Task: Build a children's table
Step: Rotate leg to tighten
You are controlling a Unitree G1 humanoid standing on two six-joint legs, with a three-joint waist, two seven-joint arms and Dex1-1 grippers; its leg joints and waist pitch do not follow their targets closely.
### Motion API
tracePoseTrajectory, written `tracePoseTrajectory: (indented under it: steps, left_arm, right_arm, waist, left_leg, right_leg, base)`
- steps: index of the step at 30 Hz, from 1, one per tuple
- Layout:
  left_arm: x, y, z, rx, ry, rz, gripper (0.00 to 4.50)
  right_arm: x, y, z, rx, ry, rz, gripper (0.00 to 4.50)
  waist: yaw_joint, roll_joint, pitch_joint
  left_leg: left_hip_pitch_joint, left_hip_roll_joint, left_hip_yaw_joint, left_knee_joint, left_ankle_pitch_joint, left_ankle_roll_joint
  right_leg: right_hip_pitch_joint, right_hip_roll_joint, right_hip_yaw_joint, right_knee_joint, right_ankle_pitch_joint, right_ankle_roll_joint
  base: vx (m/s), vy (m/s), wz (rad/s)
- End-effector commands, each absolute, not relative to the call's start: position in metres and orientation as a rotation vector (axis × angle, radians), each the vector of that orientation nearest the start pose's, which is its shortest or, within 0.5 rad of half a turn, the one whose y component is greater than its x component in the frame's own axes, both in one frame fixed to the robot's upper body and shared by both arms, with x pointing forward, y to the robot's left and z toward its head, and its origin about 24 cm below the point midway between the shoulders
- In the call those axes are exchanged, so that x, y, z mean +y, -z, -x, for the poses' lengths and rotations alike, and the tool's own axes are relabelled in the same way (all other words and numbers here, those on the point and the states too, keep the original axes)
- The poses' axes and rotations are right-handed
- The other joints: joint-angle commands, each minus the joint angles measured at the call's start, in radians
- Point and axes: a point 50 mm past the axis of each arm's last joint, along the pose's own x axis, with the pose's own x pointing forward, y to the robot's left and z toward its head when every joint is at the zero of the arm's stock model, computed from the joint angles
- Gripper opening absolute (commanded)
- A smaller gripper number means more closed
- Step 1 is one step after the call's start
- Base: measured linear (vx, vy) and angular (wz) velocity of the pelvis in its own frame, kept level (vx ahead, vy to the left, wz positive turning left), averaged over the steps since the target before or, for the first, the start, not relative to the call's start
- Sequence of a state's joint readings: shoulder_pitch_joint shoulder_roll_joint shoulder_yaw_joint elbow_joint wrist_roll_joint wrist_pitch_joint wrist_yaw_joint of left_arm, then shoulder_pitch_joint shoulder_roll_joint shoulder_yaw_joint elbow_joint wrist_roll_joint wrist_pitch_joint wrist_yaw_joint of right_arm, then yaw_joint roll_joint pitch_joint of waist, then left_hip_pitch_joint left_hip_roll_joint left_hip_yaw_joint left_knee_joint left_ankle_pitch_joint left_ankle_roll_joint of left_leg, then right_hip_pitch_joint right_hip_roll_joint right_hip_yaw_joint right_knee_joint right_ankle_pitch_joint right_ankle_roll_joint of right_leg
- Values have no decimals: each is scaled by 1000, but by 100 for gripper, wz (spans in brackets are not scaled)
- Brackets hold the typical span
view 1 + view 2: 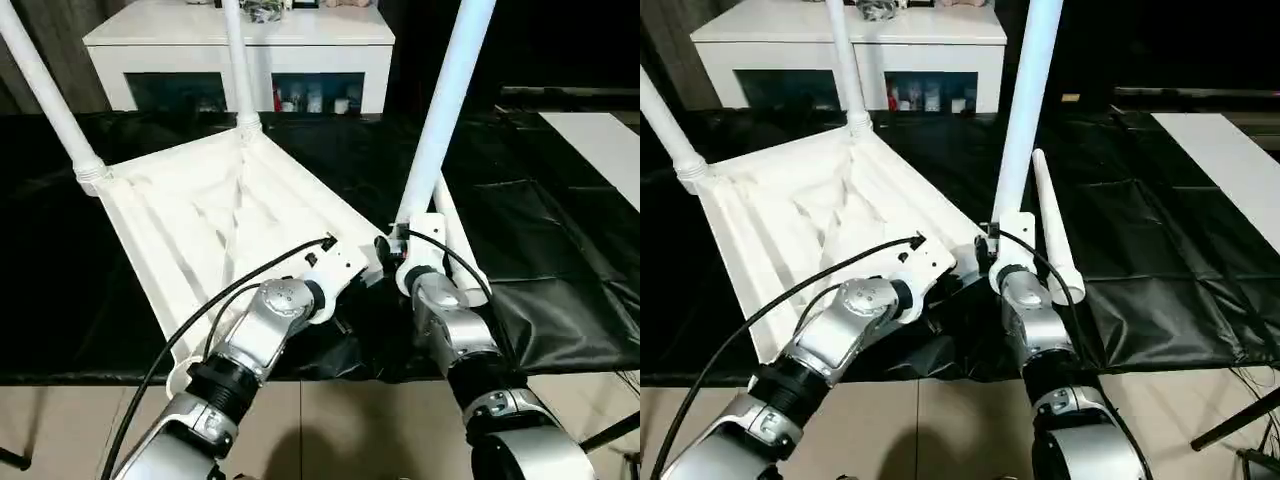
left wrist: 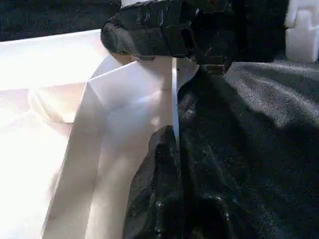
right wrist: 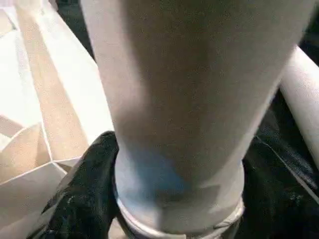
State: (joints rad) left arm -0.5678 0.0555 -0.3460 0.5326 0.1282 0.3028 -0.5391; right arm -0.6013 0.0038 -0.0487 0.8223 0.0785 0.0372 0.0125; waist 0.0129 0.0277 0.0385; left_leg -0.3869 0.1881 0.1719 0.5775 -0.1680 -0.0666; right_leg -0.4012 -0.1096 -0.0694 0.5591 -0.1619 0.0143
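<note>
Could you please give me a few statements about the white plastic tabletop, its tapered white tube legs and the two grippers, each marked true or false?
1. The white plastic ribbed tabletop lies underside up on the black sheet. True.
2. All four tapered white tube legs stand in sockets. False: three stand upright, and the loose leg lies on the sheet.
3. The right gripper is closed around the base of the near upright leg. True.
4. The left gripper hangs free above the sheet. False: it pinches the tabletop's thin edge.
5. A white cabinet stands behind the work. True.
</note>
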Motion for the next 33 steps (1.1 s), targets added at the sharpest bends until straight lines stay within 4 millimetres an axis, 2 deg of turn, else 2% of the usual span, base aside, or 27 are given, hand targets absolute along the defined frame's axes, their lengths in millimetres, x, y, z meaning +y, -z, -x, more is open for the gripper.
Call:
tracePoseTrajectory:
  steps: [1,2,5,6,7,11,12,14,15,16,17,18,19,20,21,23,25,27,28,29,30,31,32,33]
  left_arm:
    - [42,-42,-324,325,892,-393,0]
    - [43,-42,-324,321,889,-396,0]
    - [46,-46,-332,286,868,-394,0]
    - [46,-49,-334,264,869,-388,0]
    - [46,-51,-337,237,869,-392,0]
    - [49,-56,-347,192,828,-425,0]
    - [51,-57,-351,193,800,-429,0]
    - [53,-60,-354,183,775,-413,0]
    - [55,-63,-358,173,739,-387,0]
    - [57,-66,-360,165,714,-371,27]
    - [58,-74,-361,145,722,-244,44]
    - [59,-74,-361,144,723,-236,55]
    - [60,-78,-361,133,730,-190,60]
    - [62,-81,-361,121,729,-176,69]
    - [68,-88,-359,97,728,-158,82]
    - [85,-100,-356,54,707,-113,97]
    - [106,-110,-347,55,714,-93,106]
    - [111,-112,-343,59,720,-89,142]
    - [122,-114,-335,77,765,-105,146]
    - [137,-115,-322,123,826,-150,150]
    - [143,-114,-315,150,858,-173,150]
    - [147,-114,-313,159,861,-188,159]
    - [179,-116,-298,254,847,-295,172]
    - [180,-116,-298,257,846,-297,191]
  right_arm:
    - [-101,-29,-348,240,-172,-85,349]
    - [-102,-30,-348,228,-173,-79,366]
    - [-108,-40,-347,151,-167,-21,378]
    - [-111,-44,-345,123,-159,0,387]
    - [-113,-47,-344,100,-154,18,387]
    - [-118,-53,-338,49,-165,52,387]
    - [-119,-53,-335,45,-181,55,387]
    - [-120,-53,-332,48,-184,56,387]
    - [-121,-53,-330,47,-184,57,387]
    - [-121,-54,-328,46,-183,57,391]
    - [-121,-54,-326,43,-185,69,392]
    - [-121,-54,-326,43,-185,70,392]
    - [-122,-54,-325,42,-185,73,392]
    - [-122,-54,-325,43,-184,72,392]
    - [-123,-54,-324,46,-179,72,392]
    - [-124,-53,-322,57,-182,69,392]
    - [-123,-50,-320,75,-204,72,392]
    - [-122,-49,-319,84,-214,73,392]
    - [-118,-47,-318,101,-238,76,392]
    - [-114,-45,-317,118,-268,79,392]
    - [-112,-44,-316,125,-283,81,392]
    - [-111,-43,-316,128,-289,82,392]
    - [-104,-42,-314,143,-338,98,392]
    - [-104,-42,-314,144,-339,99,392]
  waist:
    - [-3,-11,-52]
    - [-3,-11,-51]
    - [0,-17,-52]
    - [2,-15,-51]
    - [2,-20,-51]
    - [6,-17,-50]
    - [7,-11,-49]
    - [7,-13,-49]
    - [8,-13,-51]
    - [9,-14,-51]
    - [9,-11,-53]
    - [9,-13,-53]
    - [13,-10,-62]
    - [14,-9,-64]
    - [14,-10,-64]
    - [14,-10,-61]
    - [13,-8,-62]
    - [13,-6,-62]
    - [17,-4,-65]
    - [19,-12,-66]
    - [21,-5,-71]
    - [15,4,-68]
    - [18,6,-70]
    - [13,4,-71]
  left_leg:
    - [22,19,-13,-78,-477,16]
    - [21,19,-13,-79,-474,16]
    - [21,21,-11,-80,-453,17]
    - [18,20,-10,-81,-443,18]
    - [20,18,-9,-80,-441,21]
    - [21,17,-10,-80,-444,22]
    - [22,16,-11,-81,-446,24]
    - [20,17,-11,-82,-447,24]
    - [17,18,-11,-83,-436,27]
    - [12,18,-11,-84,-412,31]
    - [10,20,-12,-85,-397,33]
    - [4,19,-11,-84,-382,35]
    - [2,23,-10,-82,-338,40]
    - [3,26,-9,-81,-320,45]
    - [4,28,-5,-78,-297,57]
    - [0,30,-2,-76,-293,73]
    - [3,29,2,-72,-274,72]
    - [4,26,5,-68,-248,71]
    - [7,25,6,-63,-213,72]
    - [4,27,5,-62,-161,82]
    - [1,28,1,-59,-126,84]
    - [7,25,5,-57,-95,92]
    - [18,26,7,-53,-94,92]
    - [1,25,2,-53,-39,97]
  right_leg:
    - [20,-30,11,-92,-536,-89]
    - [21,-30,11,-91,-535,-89]
    - [21,-30,14,-90,-527,-93]
    - [22,-29,14,-90,-527,-89]
    - [20,-29,14,-91,-536,-85]
    - [19,-30,13,-97,-573,-64]
    - [18,-29,13,-99,-574,-62]
    - [20,-28,13,-98,-561,-65]
    - [24,-29,14,-94,-538,-75]
    - [28,-28,16,-89,-507,-83]
    - [31,-30,18,-83,-474,-99]
    - [36,-31,17,-80,-455,-109]
    - [39,-35,21,-70,-375,-139]
    - [37,-33,22,-66,-332,-155]
    - [34,-29,23,-59,-263,-184]
    - [37,-30,23,-52,-268,-201]
    - [35,-27,25,-48,-254,-201]
    - [30,-19,28,-41,-218,-205]
    - [31,-17,31,-33,-154,-218]
    - [38,-18,31,-21,-87,-235]
    - [45,-23,30,-7,-47,-245]
    - [36,-12,31,-9,-11,-250]
    - [30,-11,32,-8,10,-257]
    - [47,-11,32,5,57,-258]
  base:
    - [0,0,0]
    - [0,0,0]
    - [0,0,0]
    - [0,0,0]
    - [0,0,0]
    - [0,0,0]
    - [0,0,0]
    - [0,0,0]
    - [0,0,0]
    - [0,0,0]
    - [0,0,0]
    - [0,0,0]
    - [0,0,0]
    - [0,0,0]
    - [0,0,0]
    - [50,-10,-4]
    - [70,-21,-4]
    - [74,-22,-2]
    - [72,-14,-1]
    - [72,-14,-1]
    - [67,-11,-8]
    - [63,-13,-5]
    - [63,-13,-5]
    - [0,0,0]
